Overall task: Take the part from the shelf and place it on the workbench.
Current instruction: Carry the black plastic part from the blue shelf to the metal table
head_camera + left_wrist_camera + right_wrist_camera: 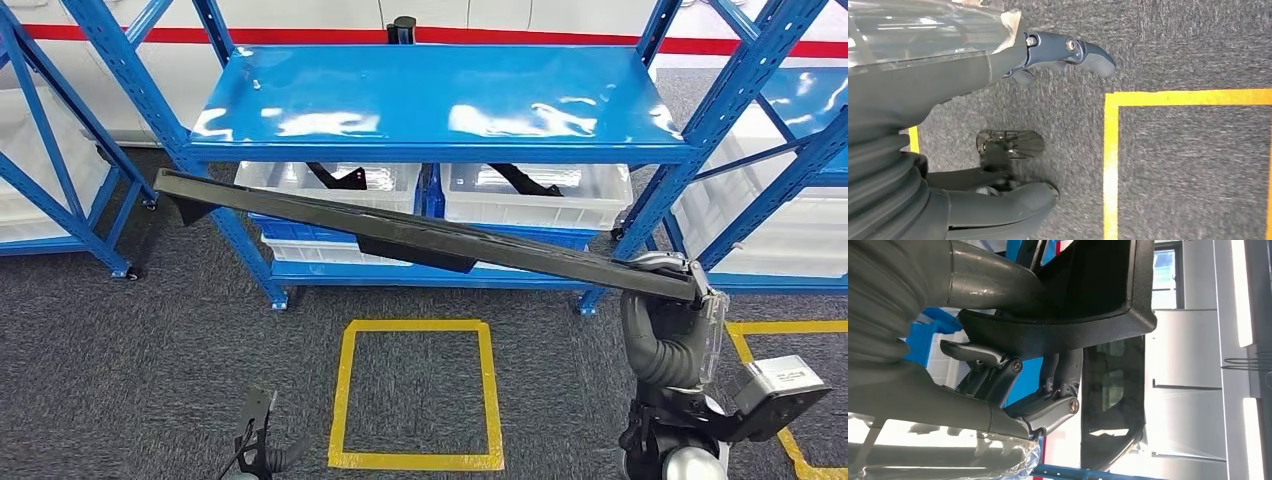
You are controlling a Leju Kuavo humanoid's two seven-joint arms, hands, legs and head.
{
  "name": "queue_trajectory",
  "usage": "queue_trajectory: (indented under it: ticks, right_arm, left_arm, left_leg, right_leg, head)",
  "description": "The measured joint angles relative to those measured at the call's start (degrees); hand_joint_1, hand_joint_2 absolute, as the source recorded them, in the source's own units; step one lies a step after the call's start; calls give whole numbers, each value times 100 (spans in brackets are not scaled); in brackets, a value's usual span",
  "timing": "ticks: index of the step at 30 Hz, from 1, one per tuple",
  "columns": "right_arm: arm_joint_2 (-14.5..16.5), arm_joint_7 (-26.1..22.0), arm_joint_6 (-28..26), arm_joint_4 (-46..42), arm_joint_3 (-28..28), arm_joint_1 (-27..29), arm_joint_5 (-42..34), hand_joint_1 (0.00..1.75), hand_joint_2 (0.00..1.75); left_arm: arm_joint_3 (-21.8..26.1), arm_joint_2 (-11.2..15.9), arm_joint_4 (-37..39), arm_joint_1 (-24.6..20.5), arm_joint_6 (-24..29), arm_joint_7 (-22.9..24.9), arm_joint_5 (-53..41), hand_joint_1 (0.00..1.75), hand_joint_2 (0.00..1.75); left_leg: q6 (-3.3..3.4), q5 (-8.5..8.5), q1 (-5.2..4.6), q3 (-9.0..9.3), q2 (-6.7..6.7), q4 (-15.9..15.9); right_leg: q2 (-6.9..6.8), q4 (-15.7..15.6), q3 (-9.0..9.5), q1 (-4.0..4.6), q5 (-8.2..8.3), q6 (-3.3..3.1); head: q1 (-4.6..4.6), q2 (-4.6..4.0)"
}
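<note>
A long, thin black part (400, 228) hangs in the air in front of the blue shelf (430, 148), slanting from upper left down to lower right. My right hand (672, 320) grips its right end from below, arm raised. In the right wrist view the fingers (998, 375) curl around the part's black edge (1088, 295). My left hand (262, 445) hangs low at the bottom left, over the carpet. The left wrist view shows its fingers (1068, 52) and thumb (1013, 205) apart with nothing between them.
Under the shelf's glossy top board stand two white bins (330, 185) (540, 198) with more black parts in them. A yellow tape square (343, 395) marks the grey carpet before the shelf. More blue racks stand at the left (60, 180) and right (780, 150).
</note>
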Motion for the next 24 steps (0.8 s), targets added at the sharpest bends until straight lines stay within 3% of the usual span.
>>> queue_trajectory:
  ticks: [2,5,6,8,10,11,12,13,15,16,17,19,20,22,24]
  right_arm:
    - [-9,-32,-9,-43,-4,31,40,175,175]
    - [-22,-64,-11,-83,-10,71,85,175,175]
    - [-29,-71,-11,-93,-12,78,94,175,175]
    - [-45,-80,-11,-103,-16,88,102,175,175]
    - [-57,-83,-11,-105,-17,108,111,175,175]
    - [-61,-83,-11,-105,-17,118,115,175,175]
    - [-65,-83,-11,-105,-17,124,119,175,175]
    - [-67,-83,-11,-106,-17,127,120,175,175]
    - [-70,-82,-10,-110,-17,123,118,175,175]
    - [-70,-80,-8,-114,-17,123,116,175,175]
    - [-71,-79,-5,-118,-17,121,114,175,175]
    - [-72,-76,-1,-124,-19,119,113,175,175]
    - [-72,-74,1,-125,-21,119,115,175,175]
    - [-71,-70,3,-136,-23,124,118,175,175]
    - [-70,-67,5,-145,-24,129,120,175,175]
  left_arm:
    - [-10,-14,-4,-4,-18,30,-116,0,175]
    - [-13,-40,-5,0,-16,73,-196,0,175]
    - [-12,-50,-5,0,-12,75,-210,0,175]
    - [-11,-66,-5,5,-14,85,-242,0,175]
    - [-10,-75,-5,21,-25,99,-277,0,175]
    - [-10,-76,-5,26,-33,105,-293,0,175]
    - [-10,-77,-5,28,-38,114,-306,0,175]
    - [-10,-77,-6,26,-43,125,-321,0,175]
    - [-9,-88,-7,13,-47,159,-354,0,175]
    - [-8,-94,-7,7,-48,174,-370,0,175]
    - [-7,-100,-7,4,-49,184,-385,0,175]
    - [-6,-92,-7,7,-48,185,-405,0,175]
    - [-6,-88,-8,7,-47,184,-416,0,175]
    - [-6,-80,-9,-1,-45,183,-434,0,175]
    - [-6,-85,-9,-1,-46,183,-443,0,175]
  left_leg:
    - [89,-122,-46,207,15,-381]
    - [277,-6,-62,148,-42,-460]
    - [331,49,-52,121,-59,-483]
    - [384,141,-53,29,-108,-494]
    - [387,216,-61,-74,-174,-490]
    - [379,248,-64,-112,-216,-487]
    - [368,274,-64,-138,-265,-485]
    - [354,294,-63,-152,-318,-483]
    - [311,328,-70,-181,-414,-471]
    - [281,349,-73,-206,-455,-466]
    - [247,373,-73,-234,-496,-465]
    - [177,402,-69,-279,-566,-465]
    - [149,359,-76,-312,-507,-415]
    - [101,79,-79,-516,-264,10]
    - [51,-295,-58,-872,-90,788]
  right_leg:
    - [-37,25,-47,16,57,81]
    - [-67,66,-117,1,67,181]
    - [-58,229,-198,3,-41,175]
    - [-24,952,-488,5,-438,129]
    - [0,1642,-714,8,-741,126]
    - [8,1684,-674,8,-765,149]
    - [24,1460,-500,7,-695,183]
    - [74,1034,-222,6,-564,214]
    - [281,194,287,7,-366,208]
    - [353,-22,412,15,-324,188]
    - [379,-82,445,28,-325,159]
    - [271,-83,438,9,-292,112]
    - [212,-98,440,-19,-273,67]
    - [76,-131,437,-68,-241,-31]
    - [-64,-129,415,-41,-231,-80]
  head:
    - [9,0]
    - [15,0]
    - [30,0]
    - [64,0]
    - [81,0]
    - [83,0]
    - [85,0]
    - [87,0]
    - [86,0]
    - [88,0]
    - [87,0]
    - [90,0]
    - [81,0]
    - [46,0]
    - [14,0]
